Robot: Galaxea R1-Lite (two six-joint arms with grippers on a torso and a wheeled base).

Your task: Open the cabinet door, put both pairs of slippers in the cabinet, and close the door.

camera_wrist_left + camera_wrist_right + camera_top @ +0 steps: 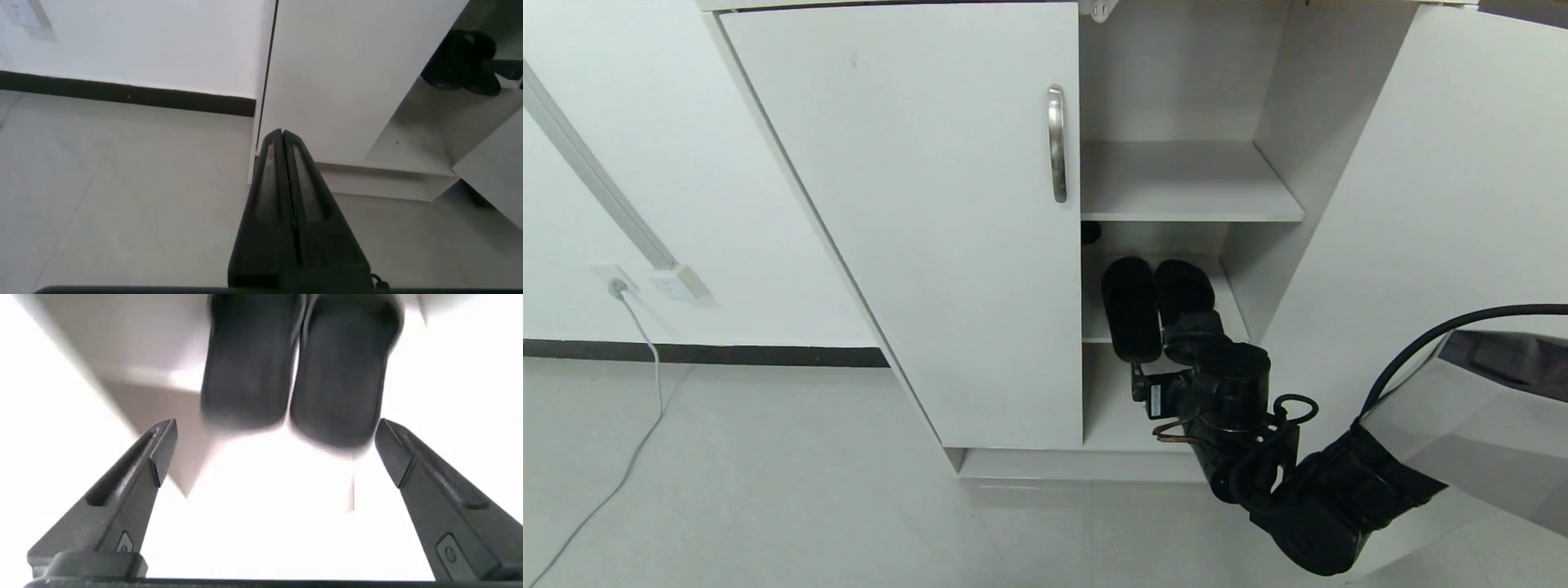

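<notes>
Nearest, low over the floor in front of the cabinet (915, 220), the left gripper (282, 139) hangs with its jaws pressed fully together and nothing between them. It looks out of harm's way unless it swings toward the cabinet's base. Closer in, at the cabinet's open half, the right gripper (275, 433) sits just in front of the lower shelf (1232, 314) with its jaws spread wide and empty. The pair of slippers (1134, 306) lies directly beyond its fingertips. The slippers rest side by side on that shelf inside the cabinet, and their heels seem to stick out past the shelf's front edge. That overhang is the main risk. A finger catching a heel as the arm backs out could drag a slipper off the shelf. A heel left proud of the edge could also stop the open door (1421, 204) from shutting flush, or be knocked askew by it. The door would likewise hit the right arm if it were swung before the arm clears the cabinet's opening. Deeper in, at the edge of the cabinet's closed door, a dark shape (1089, 233) shows. It may be the second pair, but it is too hidden to tell, so closing now could leave the task short.
</notes>
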